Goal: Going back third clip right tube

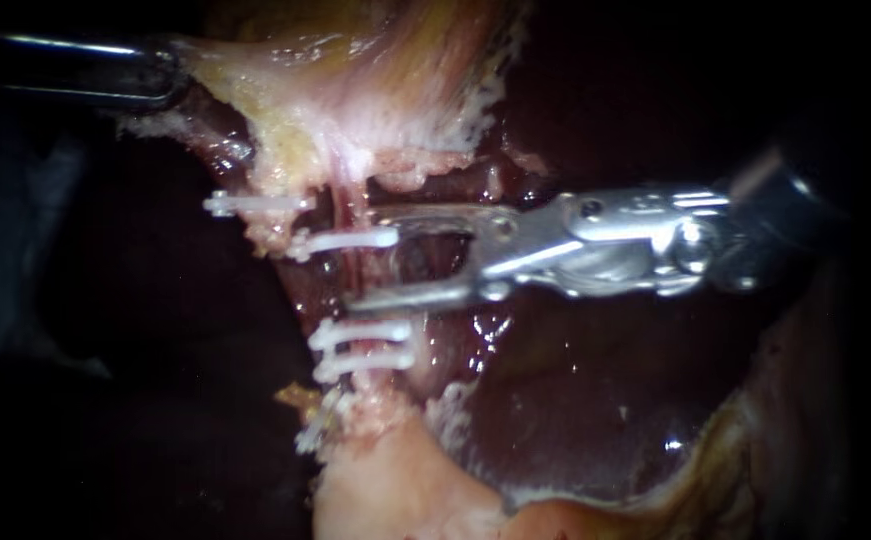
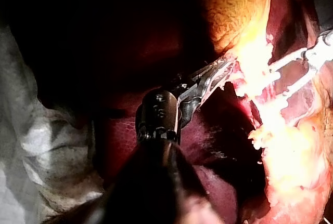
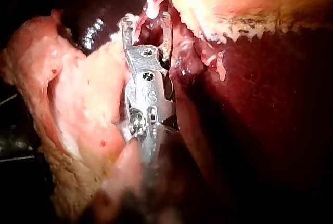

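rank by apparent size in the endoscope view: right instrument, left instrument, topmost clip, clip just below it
1. right instrument: largest by far.
2. left instrument: only a short dark stretch shows.
3. topmost clip and clip just below it: they look alike, so not ranked against each other.

shiny metal right instrument (image 1: 373, 257), white plastic clips (image 1: 360, 334), wet glossy liver (image 1: 575, 400)
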You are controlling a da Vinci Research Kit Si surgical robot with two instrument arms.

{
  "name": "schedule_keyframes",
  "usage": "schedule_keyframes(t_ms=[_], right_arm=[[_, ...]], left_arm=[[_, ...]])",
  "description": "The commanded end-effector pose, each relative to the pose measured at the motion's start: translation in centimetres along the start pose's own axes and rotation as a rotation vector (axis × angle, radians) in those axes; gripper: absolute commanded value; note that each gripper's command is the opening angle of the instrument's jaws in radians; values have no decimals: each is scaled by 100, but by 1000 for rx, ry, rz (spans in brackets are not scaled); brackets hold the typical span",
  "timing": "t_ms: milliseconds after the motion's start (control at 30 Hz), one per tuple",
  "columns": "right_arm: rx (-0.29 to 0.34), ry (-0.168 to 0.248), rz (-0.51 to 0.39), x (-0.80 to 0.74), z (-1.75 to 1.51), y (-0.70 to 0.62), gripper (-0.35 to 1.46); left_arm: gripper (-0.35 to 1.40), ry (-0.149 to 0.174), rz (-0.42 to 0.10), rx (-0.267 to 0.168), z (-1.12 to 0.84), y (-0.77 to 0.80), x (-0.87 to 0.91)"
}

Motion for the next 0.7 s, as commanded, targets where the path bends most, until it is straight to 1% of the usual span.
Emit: schedule_keyframes(t_ms=[33, 133, 300, 467, 633, 700], right_arm=[[-1, -1, -10, -3, -10, -1, 50], [9, -4, -50, -11, -41, -6, 50], [28, -6, -85, -20, -73, -10, 50], [36, -11, -93, -23, -85, -12, 50], [37, -11, -94, -23, -86, -13, 50], [37, -11, -94, -23, -86, -13, 50]], left_arm=[[-35, 0, 0, -1, 0, 0, 1], [-35, 0, 0, -1, 0, 0, 1], [-35, 0, 0, -1, 0, 0, 1], [-35, 0, 0, -1, 1, 0, 1], [-35, 1, 0, 0, 3, -2, 1], [-35, 2, 1, 1, 7, -4, 1]])
